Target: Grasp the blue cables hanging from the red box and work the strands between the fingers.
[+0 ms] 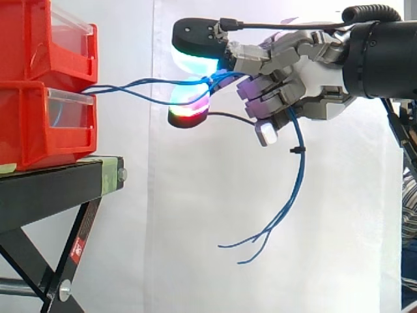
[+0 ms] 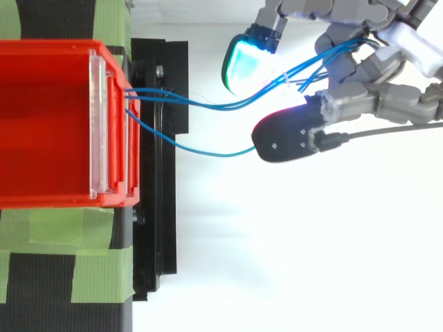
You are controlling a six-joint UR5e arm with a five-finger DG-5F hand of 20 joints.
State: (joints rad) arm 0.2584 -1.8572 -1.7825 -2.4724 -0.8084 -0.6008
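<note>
Thin blue cables (image 1: 137,88) (image 2: 208,105) come out of the gap between two stacked red bins (image 1: 39,85) (image 2: 48,124) and run right, nearly level, into my hand (image 1: 293,72) (image 2: 367,83). The hand is curled round the strands, which pass between its glowing fingertips (image 1: 195,60). A white tie (image 2: 286,79) binds the strands near the fingers. Behind the hand the loose cable ends (image 1: 287,195) droop down and fan out in mid-air. One strand (image 2: 208,151) sags lower and reaches the dark fingertip.
The red bins stand on a black stand (image 1: 58,189) (image 2: 156,173) with green tape (image 2: 62,228) on its top. A white curtain (image 1: 195,248) hangs behind. Open air lies below and to the right of the stand.
</note>
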